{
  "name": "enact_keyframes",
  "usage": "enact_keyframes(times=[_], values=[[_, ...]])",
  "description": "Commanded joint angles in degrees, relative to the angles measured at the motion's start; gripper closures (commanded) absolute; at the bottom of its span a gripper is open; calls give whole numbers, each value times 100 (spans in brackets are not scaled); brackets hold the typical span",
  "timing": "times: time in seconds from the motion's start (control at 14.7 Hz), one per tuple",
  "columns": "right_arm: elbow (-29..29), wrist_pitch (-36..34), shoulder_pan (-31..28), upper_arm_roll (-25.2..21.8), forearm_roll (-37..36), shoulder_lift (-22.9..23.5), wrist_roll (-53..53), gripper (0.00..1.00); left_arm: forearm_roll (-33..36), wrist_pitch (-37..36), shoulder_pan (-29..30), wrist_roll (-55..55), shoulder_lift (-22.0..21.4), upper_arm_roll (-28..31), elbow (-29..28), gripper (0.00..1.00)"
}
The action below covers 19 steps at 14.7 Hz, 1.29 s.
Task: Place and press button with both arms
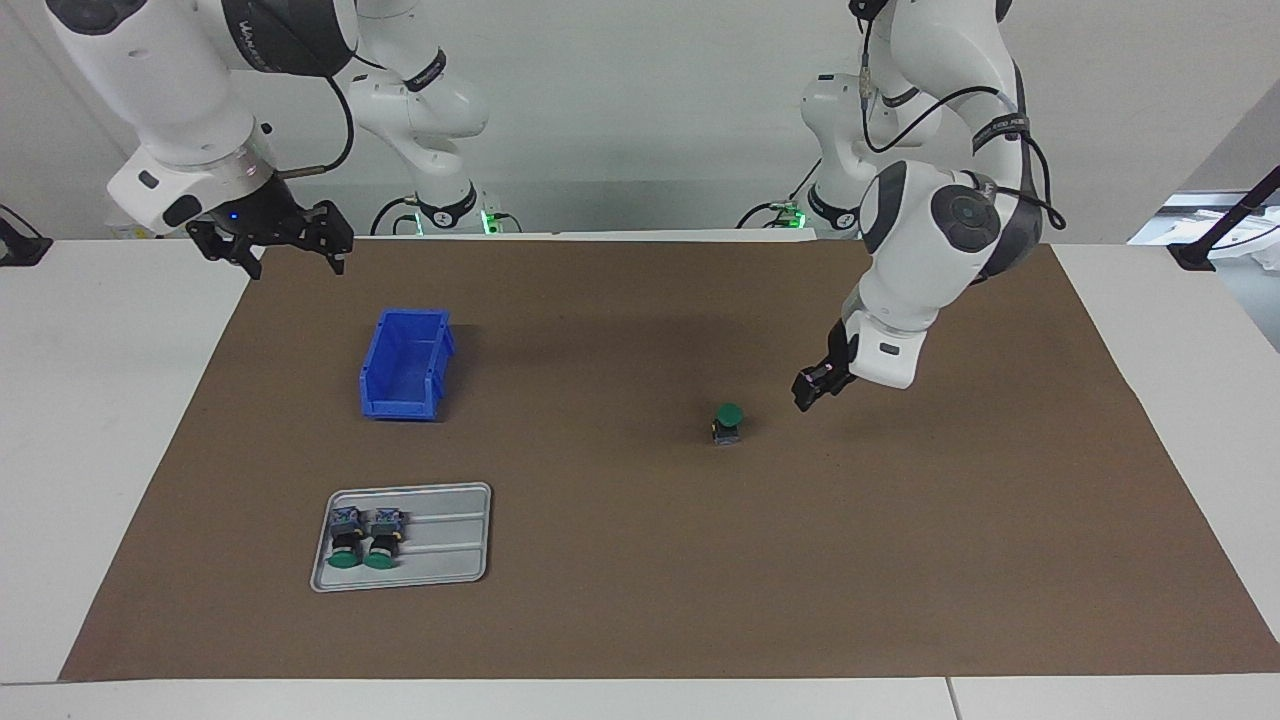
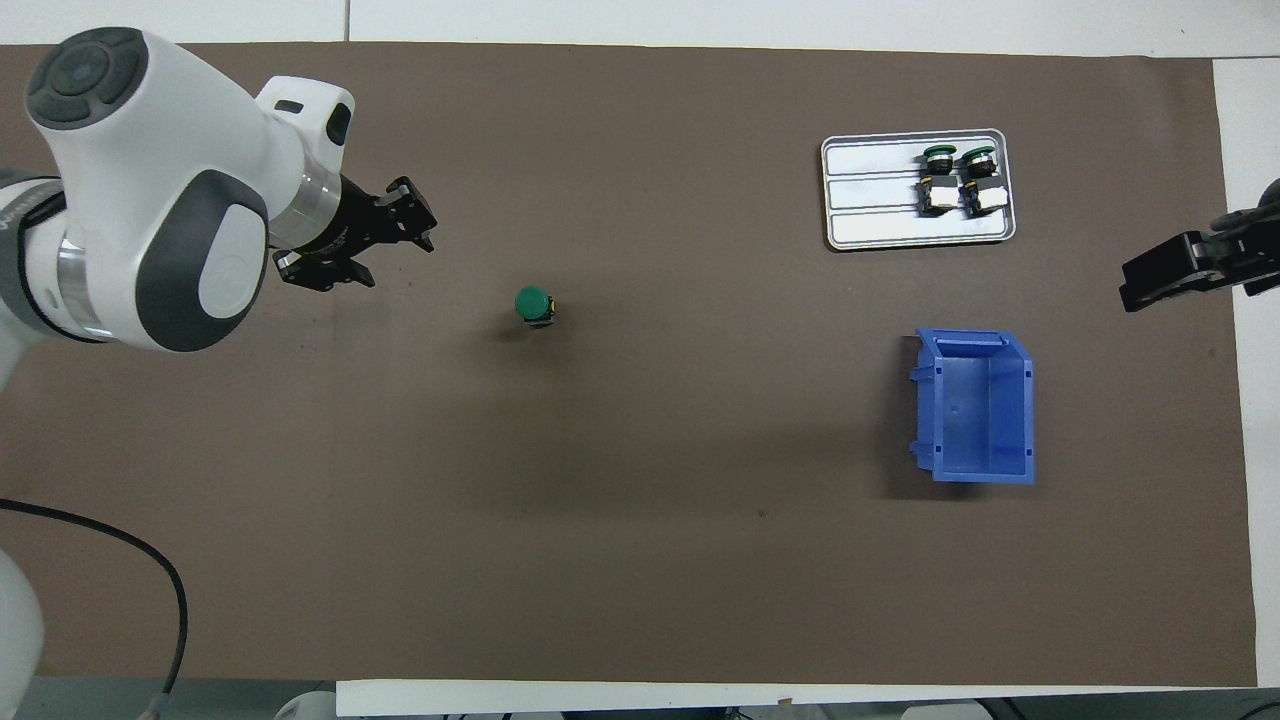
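Left gripper (image 1: 812, 390) open, empty, beside button (image 1: 729, 421)

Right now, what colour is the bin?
Blue. The bin shows best in the overhead view.

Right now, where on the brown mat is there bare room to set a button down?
Bare: the broad stretch between the standing button and the blue bin, and the mat's strip nearest the robots. Crowded: the tray, two buttons at one end, close by the bin.
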Motion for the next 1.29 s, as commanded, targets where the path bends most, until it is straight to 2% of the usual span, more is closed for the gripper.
enact_keyframes(times=[0.0, 0.14, 0.48, 0.68, 0.75, 0.88, 1.02, 1.22], values=[[-119, 200, 64, 66, 277, -143, -160, 1, 105, -502, 457, 619, -296, 0, -58, 0], [-154, 552, 677, 84, 420, -38, 670, 1, 174, -845, 827, 1260, -454, 0, -67, 0], [47, 1624, 2251, 93, 788, 778, 3220, 1, 920, -1460, 1425, 2228, -849, -9, -23, 0], [1335, 1818, 3174, 93, 710, 2041, 4328, 1, 1379, -1970, 1487, 2757, -1052, 9, 99, 0], [1531, 2089, 3350, 93, 710, 2341, 4523, 1, 1379, -2154, 1618, 2766, -1053, 9, 274, 0], [1542, 2791, 3684, 84, 692, 2782, 4752, 1, 1379, -2637, 1637, 2845, -956, 9, 731, 0], [1551, 3328, 4071, 84, 125, 3178, 5034, 1, 1344, -3016, 1646, 2854, -860, 9, 1118, 0], [1525, 3987, 4143, 93, -160, 3556, 5359, 1, 1432, -3184, 1628, 2898, -877, 0, 1164, 0]])
